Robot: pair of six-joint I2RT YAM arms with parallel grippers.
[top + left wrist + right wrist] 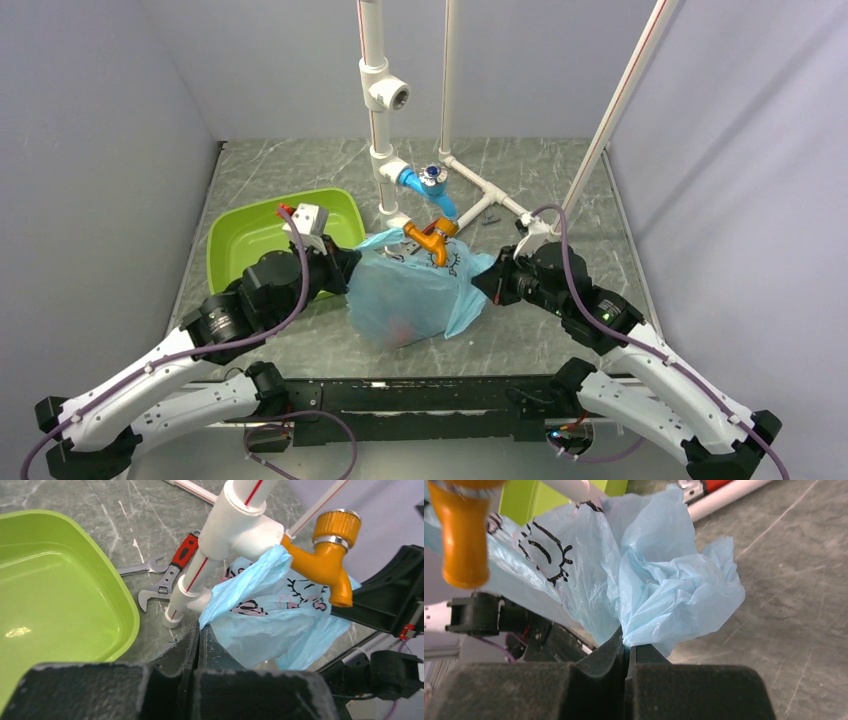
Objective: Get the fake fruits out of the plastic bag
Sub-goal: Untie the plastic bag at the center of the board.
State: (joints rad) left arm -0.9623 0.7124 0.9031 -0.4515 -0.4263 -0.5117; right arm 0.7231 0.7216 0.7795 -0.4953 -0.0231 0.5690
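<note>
The light-blue plastic bag (410, 295) sits in the middle of the table, bunched up under an orange tap (435, 240). At the bag's left edge my left gripper (352, 268) is shut, and in the left wrist view its tips (199, 630) pinch a corner of the plastic bag (270, 625). My right gripper (490, 280) is shut on the right side; in the right wrist view it (625, 642) clamps a crumpled fold of the plastic bag (664, 590). The fake fruits are hidden inside the bag; only a faint reddish blur shows through the plastic.
A lime-green tub (250, 235) stands left of the bag, behind my left arm. White pipes (385, 160) with a blue valve (425, 185) rise just behind the bag. A red-handled wrench (172, 572) and a spanner (135, 569) lie by the pipe foot.
</note>
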